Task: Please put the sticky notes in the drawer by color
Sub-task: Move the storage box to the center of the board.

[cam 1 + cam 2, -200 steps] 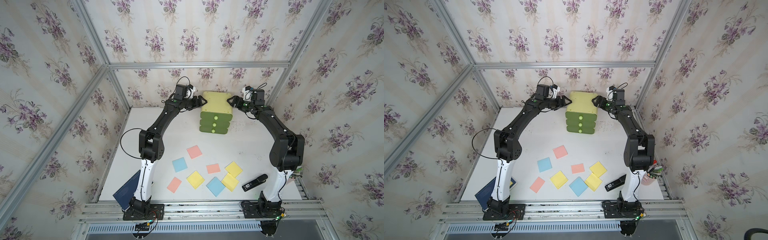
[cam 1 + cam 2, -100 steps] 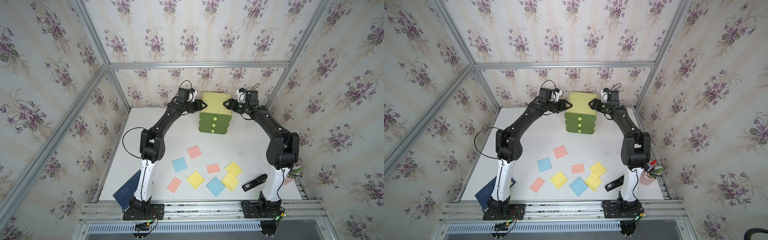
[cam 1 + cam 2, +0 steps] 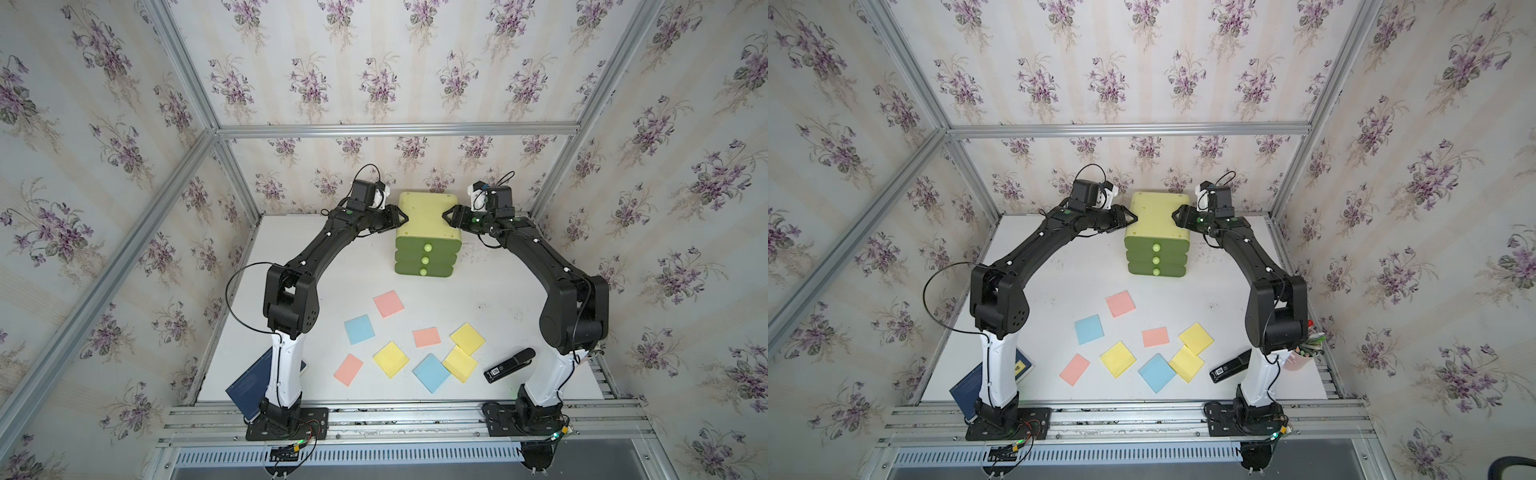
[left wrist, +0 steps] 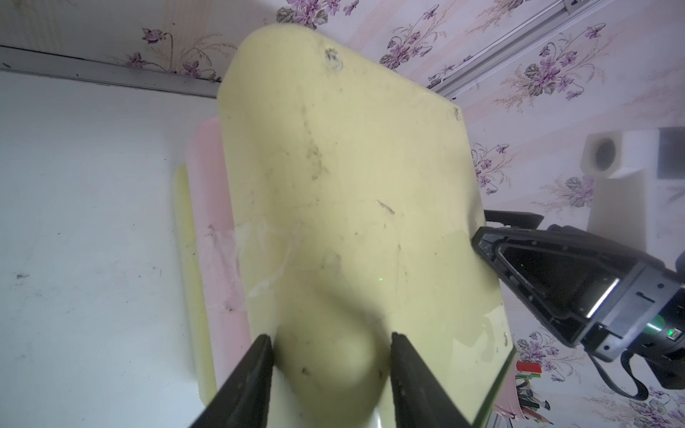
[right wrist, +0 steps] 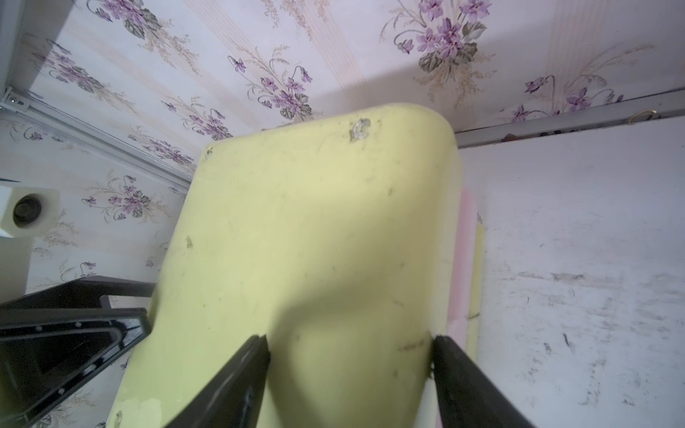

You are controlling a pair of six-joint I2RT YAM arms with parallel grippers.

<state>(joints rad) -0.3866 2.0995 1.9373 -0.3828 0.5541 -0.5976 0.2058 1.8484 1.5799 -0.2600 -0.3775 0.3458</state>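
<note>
Both your left gripper (image 3: 403,217) and right gripper (image 3: 445,216) clamp the drawer (image 3: 428,222) at the worktop's (image 3: 353,282) back edge, likely to reposition it.

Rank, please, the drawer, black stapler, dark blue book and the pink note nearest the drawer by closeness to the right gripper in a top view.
From the right gripper:
1. Drawer, at its tips, at the back.
2. Pink note, mid-table, in front of the drawer.
3. Black stapler, front, right side.
4. Dark blue book, front corner, left side.
</note>
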